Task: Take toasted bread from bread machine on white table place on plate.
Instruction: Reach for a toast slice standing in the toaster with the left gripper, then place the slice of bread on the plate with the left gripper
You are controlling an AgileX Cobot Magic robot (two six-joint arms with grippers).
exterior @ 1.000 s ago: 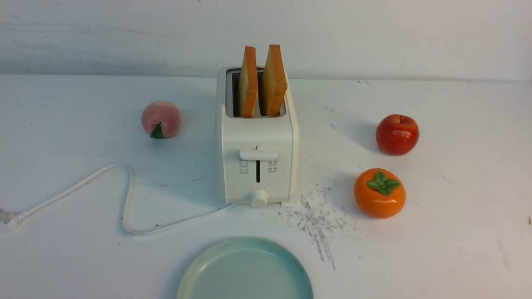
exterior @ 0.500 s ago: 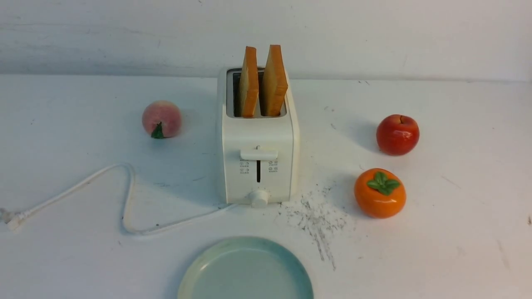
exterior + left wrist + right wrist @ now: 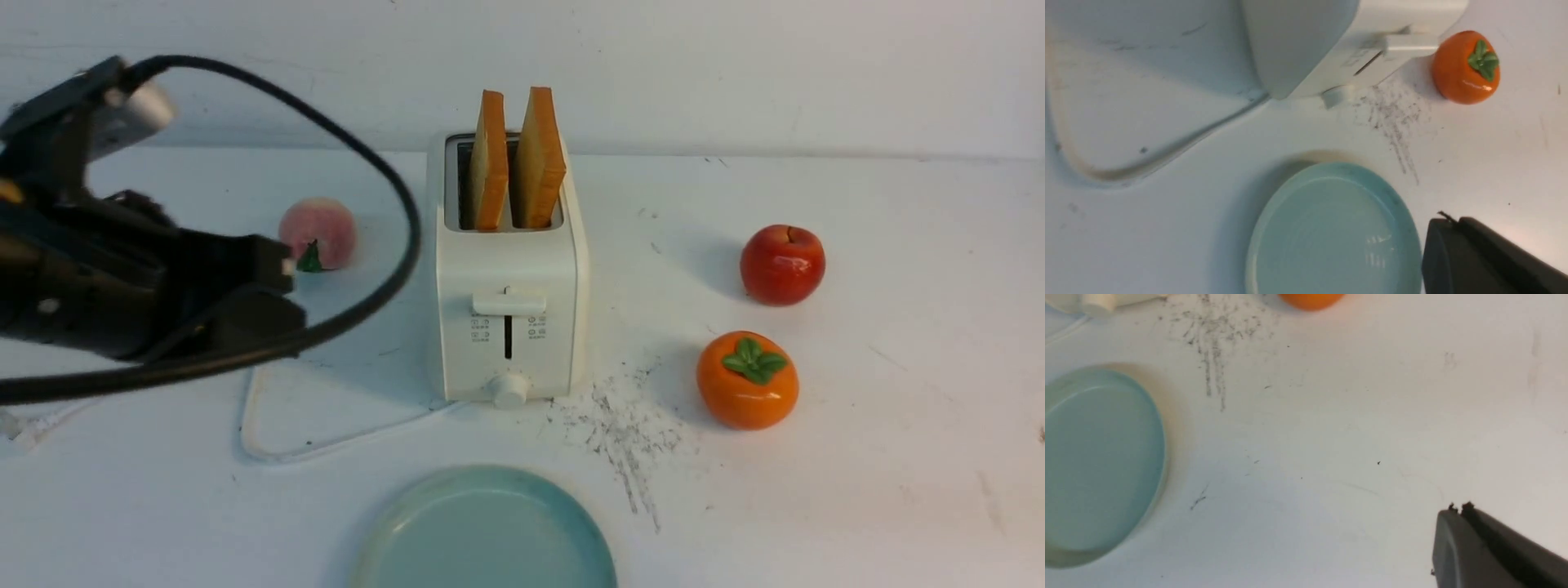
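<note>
I'm starting the approach, with both the left fingers (image 3: pixel 1447 216) and right fingers (image 3: pixel 1461 508) pressing together, empty. Next I'm needing the left ones spread above the toast (image 3: pixel 490 163), beyond them.

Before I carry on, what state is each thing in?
Toast slices: upright in the toaster slots.
Toaster: lever up.
Plate: empty.
Cord plug: lying loose on the table.
Left gripper: shut, empty.
Right gripper: shut, empty.
</note>
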